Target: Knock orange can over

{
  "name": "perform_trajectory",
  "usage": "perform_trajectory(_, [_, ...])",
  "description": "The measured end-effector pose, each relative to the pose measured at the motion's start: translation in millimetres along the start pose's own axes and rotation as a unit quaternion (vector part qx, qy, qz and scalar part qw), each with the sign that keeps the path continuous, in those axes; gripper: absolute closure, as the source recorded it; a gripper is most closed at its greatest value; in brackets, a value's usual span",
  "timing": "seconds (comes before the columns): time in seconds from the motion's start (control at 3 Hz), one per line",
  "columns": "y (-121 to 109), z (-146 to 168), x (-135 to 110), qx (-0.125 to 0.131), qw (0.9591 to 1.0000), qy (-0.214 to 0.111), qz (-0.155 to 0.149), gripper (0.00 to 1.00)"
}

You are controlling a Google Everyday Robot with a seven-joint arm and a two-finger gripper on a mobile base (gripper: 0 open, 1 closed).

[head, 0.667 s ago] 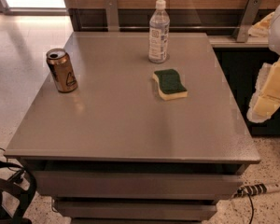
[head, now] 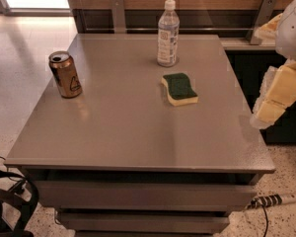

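orange can (head: 65, 75) upright, table (head: 128, 132) L edge | hand (head: 278, 95) off R side (state unclear)

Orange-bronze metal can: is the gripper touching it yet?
Apart. The camera view shows the gripper beyond the grey table's right edge, the upright orange-bronze metal can near its left edge.

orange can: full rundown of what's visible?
The orange can is a small orange-bronze metal drink can with a silver top rim and a dark triangle mark on its side. It stands upright near the left edge of the grey table, touching only the tabletop, apart from the water bottle and sponge. The claw hangs beyond the table's right edge, far from it.
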State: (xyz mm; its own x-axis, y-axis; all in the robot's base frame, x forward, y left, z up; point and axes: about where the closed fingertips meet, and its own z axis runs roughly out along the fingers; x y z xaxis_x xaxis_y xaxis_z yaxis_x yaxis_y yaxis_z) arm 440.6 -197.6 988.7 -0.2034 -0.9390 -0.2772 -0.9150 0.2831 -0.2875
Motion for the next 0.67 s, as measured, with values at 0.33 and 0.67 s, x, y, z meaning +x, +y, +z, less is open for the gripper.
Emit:
perform_trajectory(0.33, [6.4, 14.8, -18.7, -0.003, 0.9983, -0.056, 0.016, 0.00])
perform_trajectory(0.67, [13.1, 42.6, -53.6, -0.012, 0.9891, -0.144, 0.025, 0.00])
